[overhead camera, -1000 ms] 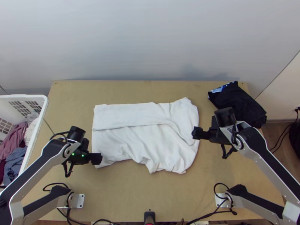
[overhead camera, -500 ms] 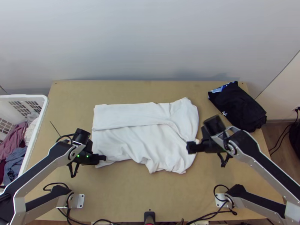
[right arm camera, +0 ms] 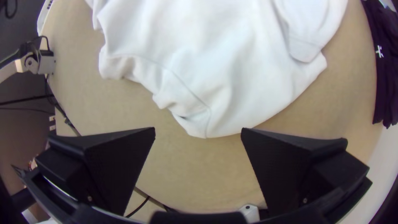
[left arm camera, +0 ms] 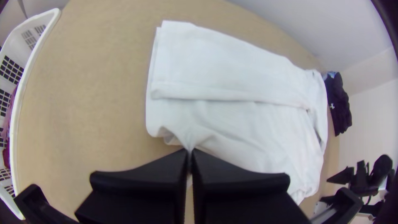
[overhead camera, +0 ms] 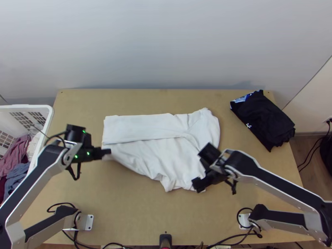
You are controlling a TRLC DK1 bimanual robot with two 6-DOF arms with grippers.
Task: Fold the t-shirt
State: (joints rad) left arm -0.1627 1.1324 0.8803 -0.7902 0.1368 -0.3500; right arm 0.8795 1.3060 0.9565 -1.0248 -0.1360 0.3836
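two left fingers pinch the shirt by one edge while the right fingers stand wide by its crumpled corner, likely a good hold for soft, light cloth.

The left gripper had moved away from the table's near edge, a little toward the far edge, drawing the near-left corner of the white t-shirt up and back with it, pinched in its fingers. The right gripper had swung away from the table's right edge, toward the near edge, to the shirt's near-right part.
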